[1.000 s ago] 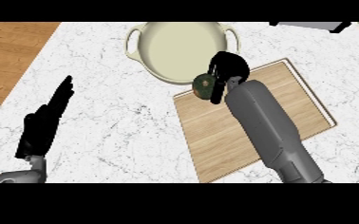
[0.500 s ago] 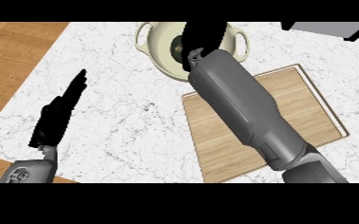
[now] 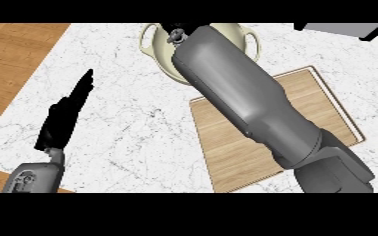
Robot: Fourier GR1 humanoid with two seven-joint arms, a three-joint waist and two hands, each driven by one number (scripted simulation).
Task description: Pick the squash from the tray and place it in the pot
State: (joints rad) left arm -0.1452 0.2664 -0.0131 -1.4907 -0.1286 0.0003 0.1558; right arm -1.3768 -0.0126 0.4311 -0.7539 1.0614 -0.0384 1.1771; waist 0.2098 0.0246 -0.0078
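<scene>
The light is bright and even all over. The white tabletop (image 3: 133, 130) shows no glare. The big grey arm (image 3: 244, 100) looks shiny on top and darker down its side. Shadows are very faint.

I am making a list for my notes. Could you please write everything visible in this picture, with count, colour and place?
Round cream pot with two side handles: one, cream, top centre of the counter, partly hidden by the right forearm.
Rectangular light wooden tray: one, tan, right of centre, nothing visible on it.
White marble counter: one, white with grey veins.
Squash: not visible.
Left hand: one, black, lower left, fingers straight.
Right forearm: one, grey, reaching over the pot; right hand barely shows.
</scene>
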